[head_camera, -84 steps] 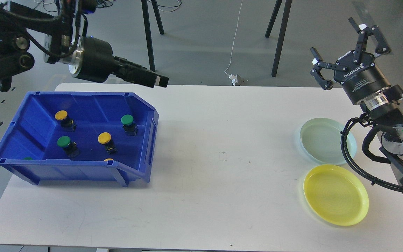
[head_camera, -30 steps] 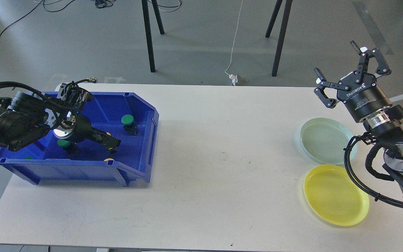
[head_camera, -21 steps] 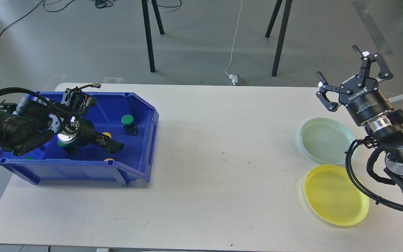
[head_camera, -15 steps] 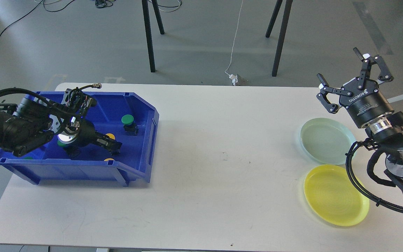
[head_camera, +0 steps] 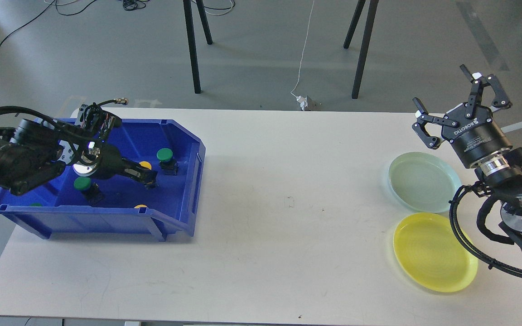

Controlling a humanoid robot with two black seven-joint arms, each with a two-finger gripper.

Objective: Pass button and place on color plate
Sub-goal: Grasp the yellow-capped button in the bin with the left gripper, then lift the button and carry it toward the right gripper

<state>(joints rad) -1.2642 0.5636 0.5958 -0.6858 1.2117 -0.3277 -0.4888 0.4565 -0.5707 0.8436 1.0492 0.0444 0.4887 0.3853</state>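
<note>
Worktop (head_camera: 261, 253): smooth, matt white, laminate-like surface with faint scuffs and small dark specks. Bin (head_camera: 177, 213): moulded blue plastic, semi-gloss, with soft highlights along its rim. Buttons: plastic-looking smooth green cap (head_camera: 164, 154) and yellow cap (head_camera: 145, 165) on black bodies. Yellow plate (head_camera: 435, 251): glossy, translucent-looking plastic with fine concentric rings. Green plate (head_camera: 422, 181): pale, frosted, semi-translucent, satin sheen. Right hand (head_camera: 458, 106): matt black fingers and body with white lettering, on a bright polished metal ring (head_camera: 492, 166). Left hand (head_camera: 145, 174): black, slightly glossy housing; shiny metal collar (head_camera: 82, 168) behind it. Floor (head_camera: 261, 50): dull grey, smooth.
</note>
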